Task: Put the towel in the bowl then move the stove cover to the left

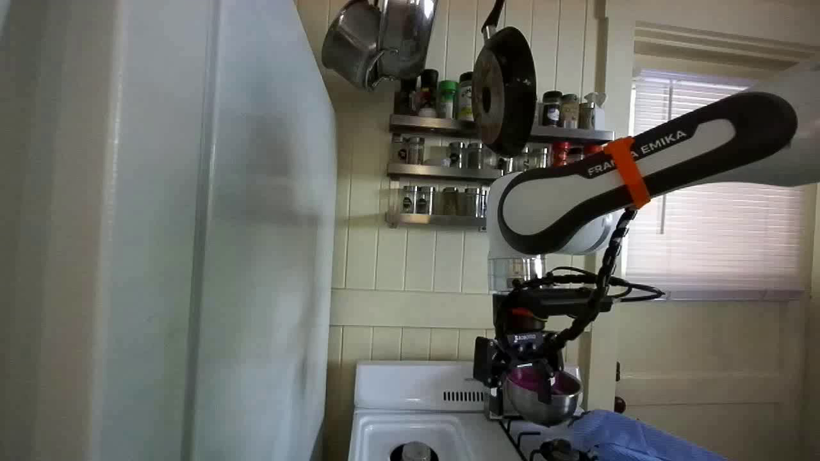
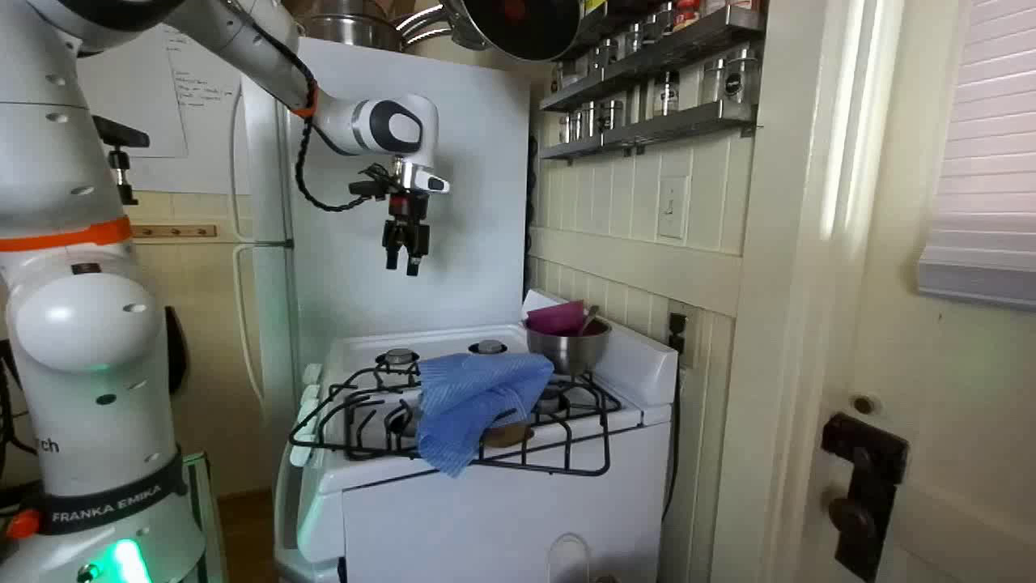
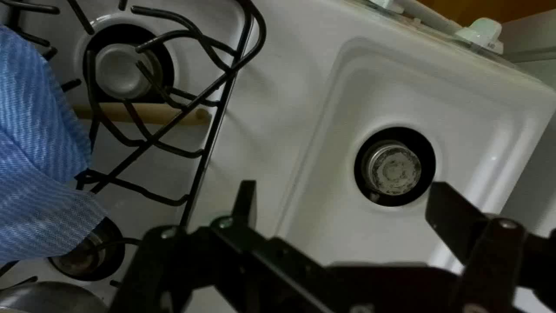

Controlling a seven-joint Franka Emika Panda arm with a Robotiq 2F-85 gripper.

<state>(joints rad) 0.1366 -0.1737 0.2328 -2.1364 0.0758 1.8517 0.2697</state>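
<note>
The blue towel [image 2: 477, 397] lies crumpled over the black stove grate [image 2: 542, 467]; it also shows in the wrist view [image 3: 39, 143] at the left edge. The metal bowl [image 2: 566, 352] stands at the back of the stove beside the towel and holds a magenta item [image 2: 557, 318] and a utensil handle. The bowl's rim area shows in the wrist view [image 3: 47, 300] at the bottom left. The grate [image 3: 217, 121] covers the burners under the towel. My gripper [image 3: 345, 195] is open and empty, high above the uncovered burner side; it also hangs in an exterior view [image 2: 403, 263].
A wooden handle [image 3: 173, 114] lies under the grate. An uncovered burner [image 3: 394, 169] sits below my gripper. The tall fridge [image 2: 461, 162] stands beside the stove. The stove's back panel [image 1: 410, 387], spice shelves [image 1: 442, 169] and a hanging pan [image 1: 506, 89] are along the wall.
</note>
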